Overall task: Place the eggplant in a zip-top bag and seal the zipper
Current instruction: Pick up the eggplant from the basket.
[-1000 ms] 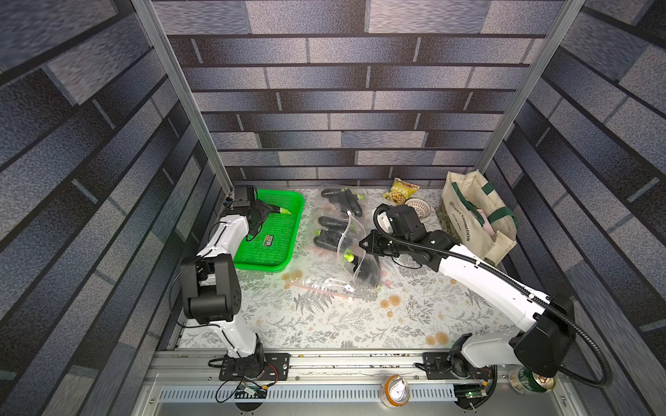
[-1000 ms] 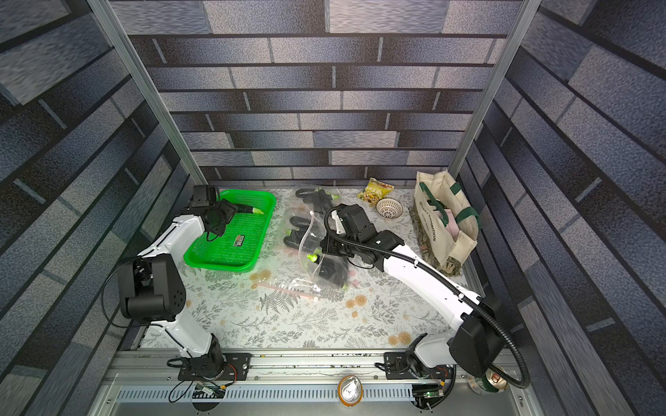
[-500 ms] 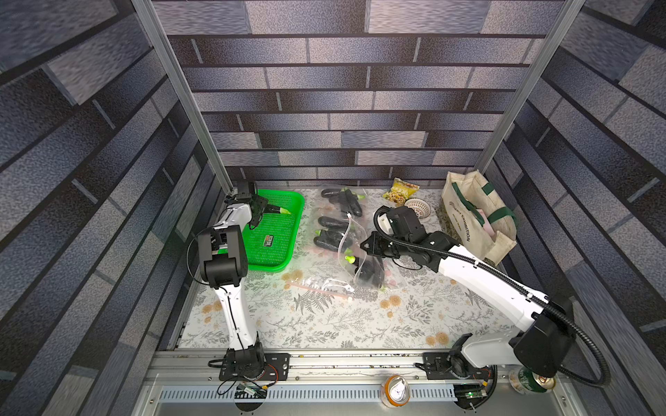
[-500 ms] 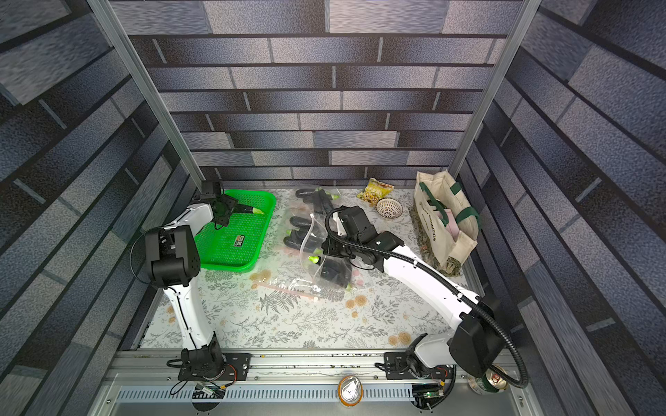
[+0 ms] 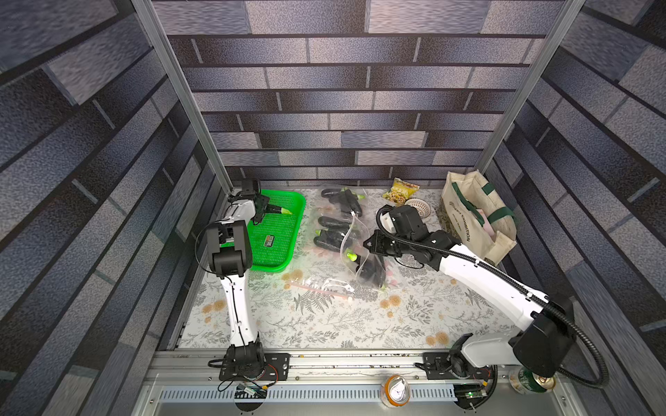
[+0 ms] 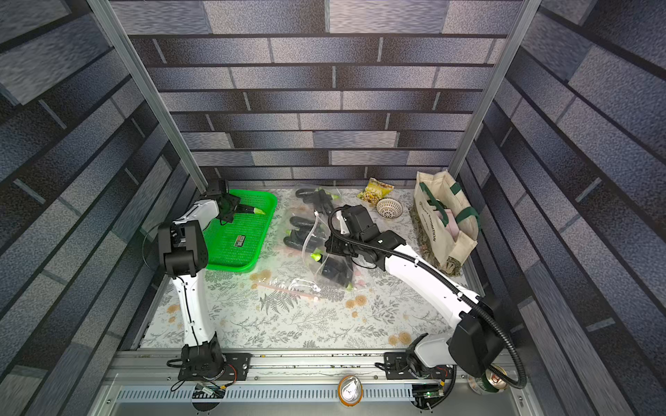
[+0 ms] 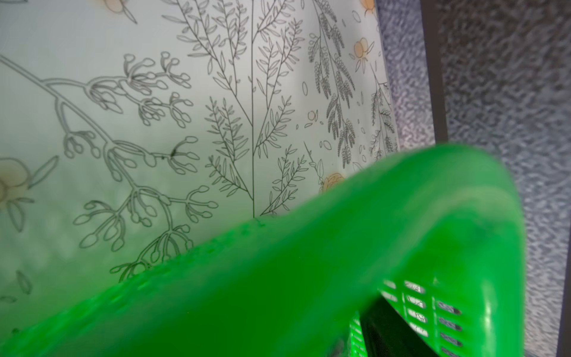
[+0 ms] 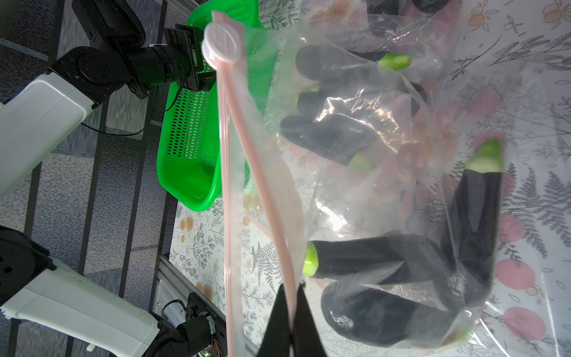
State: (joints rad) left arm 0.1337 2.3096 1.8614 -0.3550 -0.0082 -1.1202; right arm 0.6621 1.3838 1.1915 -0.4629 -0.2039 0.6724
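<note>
A dark eggplant with a green stem lies at the far end of the green basket. My left gripper is at the eggplant's dark end, and the jaw gap is hidden. The left wrist view shows mostly the blurred basket wall. My right gripper is shut on the pink zipper strip of a clear zip-top bag, holding its mouth up and open. The white slider sits at the strip's far end. Several eggplants lie inside this bag.
Two more clear bags of eggplants lie behind the held bag, and a flat one lies in front. A tote bag, snack packet and small white basket stand at the back right.
The left arm's elbow has swung up and forward while its gripper stays at the eggplant in the basket. The right arm and the held bag have not moved.
</note>
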